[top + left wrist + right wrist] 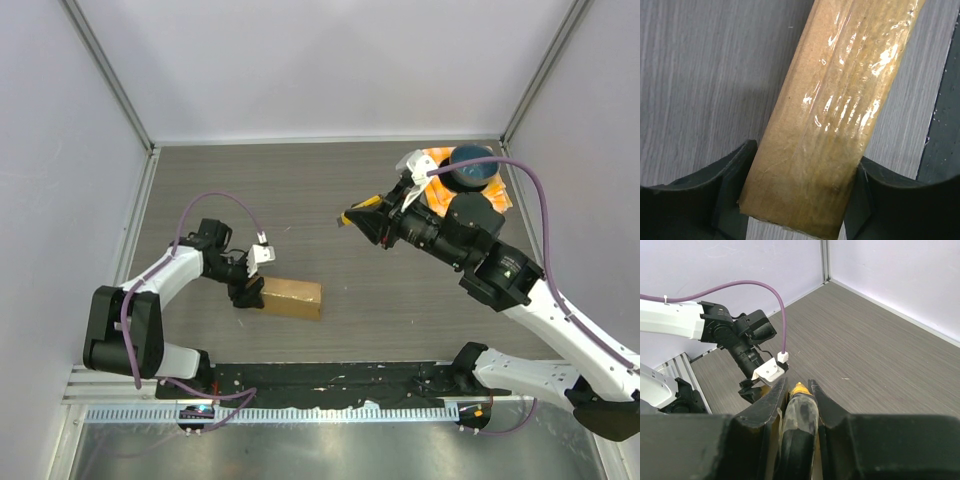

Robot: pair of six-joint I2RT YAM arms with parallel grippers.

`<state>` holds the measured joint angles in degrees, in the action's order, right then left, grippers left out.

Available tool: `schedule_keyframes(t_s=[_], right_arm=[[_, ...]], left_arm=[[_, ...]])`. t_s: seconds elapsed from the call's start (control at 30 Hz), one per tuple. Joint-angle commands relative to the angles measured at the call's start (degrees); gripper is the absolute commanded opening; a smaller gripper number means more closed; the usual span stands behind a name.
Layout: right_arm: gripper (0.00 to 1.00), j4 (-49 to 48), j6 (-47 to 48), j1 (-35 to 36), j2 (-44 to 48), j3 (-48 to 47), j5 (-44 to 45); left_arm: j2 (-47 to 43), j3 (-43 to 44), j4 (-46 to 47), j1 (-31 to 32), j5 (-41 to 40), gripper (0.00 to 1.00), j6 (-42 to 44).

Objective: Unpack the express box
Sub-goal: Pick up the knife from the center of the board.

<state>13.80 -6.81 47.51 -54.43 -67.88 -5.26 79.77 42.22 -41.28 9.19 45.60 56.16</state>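
Observation:
The express box (pixel 292 297), a flat brown carton sealed with glossy tape, lies on the table left of centre. My left gripper (pixel 247 292) is at its left end. In the left wrist view the box (pixel 835 115) runs up and away, and my left gripper (pixel 805 167) has a black finger pressed against each long side of its near end. My right gripper (pixel 378 218) hovers over the middle right of the table, shut on a yellow-tipped black cutter (pixel 352 215). In the right wrist view the cutter (pixel 800 410) sits clamped in the right gripper (pixel 799 390), pointing toward the left arm.
A dark blue bowl (pixel 470 165) stands on an orange checked cloth (pixel 437 158) at the back right, behind the right arm. A black strip (pixel 340 378) runs along the near table edge. Walls close in the left, back and right sides.

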Motion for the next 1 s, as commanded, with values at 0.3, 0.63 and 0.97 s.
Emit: schedule_keyframes(t_s=[0.3, 0.63, 0.97], right_arm=[[0.01, -2.46, -0.22, 0.22, 0.03, -4.02, -2.21], [0.01, -2.2, -0.4, 0.13, 4.86, -2.18, -1.51], [0.01, -0.71, 0.22, 0.13, 12.42, 2.13, 0.77]], left_arm=[[-7.07, 16.22, -13.99, 3.88, -11.75, 0.46, -1.67], [-2.08, 31.25, -34.12, 25.25, -47.24, 0.23, -5.09], [5.66, 34.59, -41.42, 33.25, -75.38, 0.13, -13.7]])
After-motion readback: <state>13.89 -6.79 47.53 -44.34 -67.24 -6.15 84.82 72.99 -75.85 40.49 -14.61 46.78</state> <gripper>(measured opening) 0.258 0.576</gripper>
